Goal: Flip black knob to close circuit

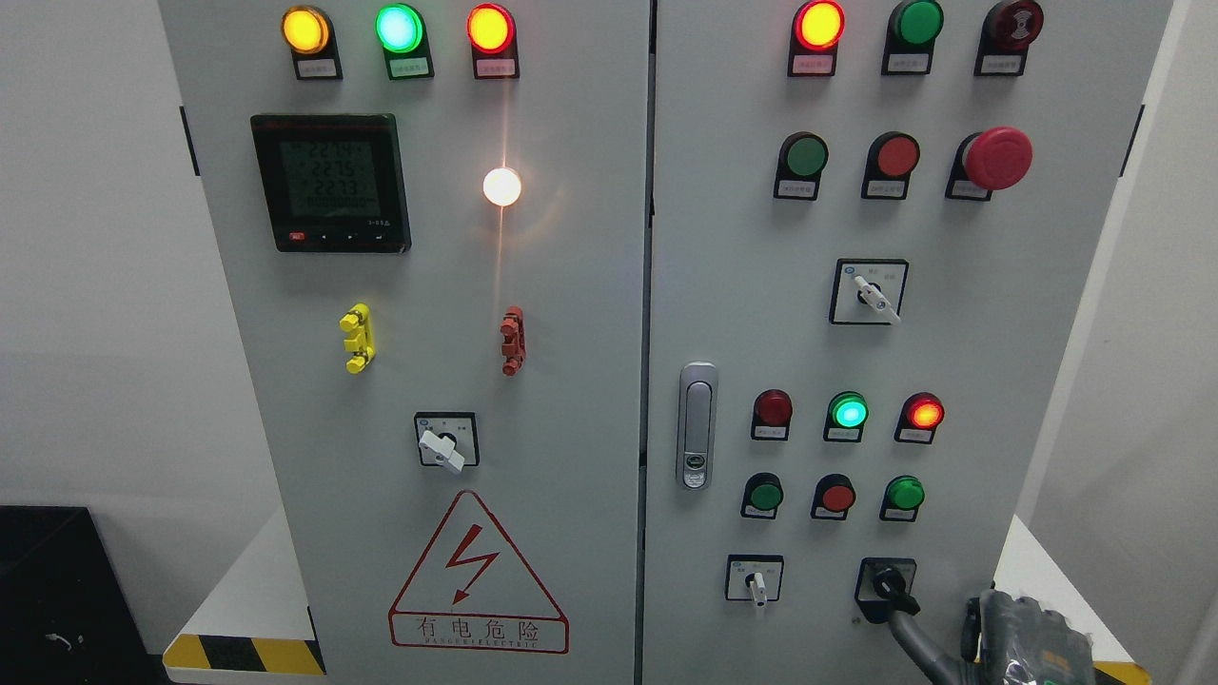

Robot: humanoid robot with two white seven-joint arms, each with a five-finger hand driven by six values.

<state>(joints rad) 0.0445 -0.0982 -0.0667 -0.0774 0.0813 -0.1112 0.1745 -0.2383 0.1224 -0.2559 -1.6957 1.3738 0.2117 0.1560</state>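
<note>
The black knob sits in a black square frame at the lower right of the right cabinet door, its handle slanting down to the right. My right hand comes in at the bottom right corner, partly cut off by the picture's edge. A dark cable runs down and to the right from the knob's lower end, and the hand is to the right of it, not touching the knob. Nothing is grasped. The left arm is out of view.
White selector knobs, lit lamps, push buttons and a red emergency button cover the doors. A door handle sits by the centre seam. A black box stands at lower left.
</note>
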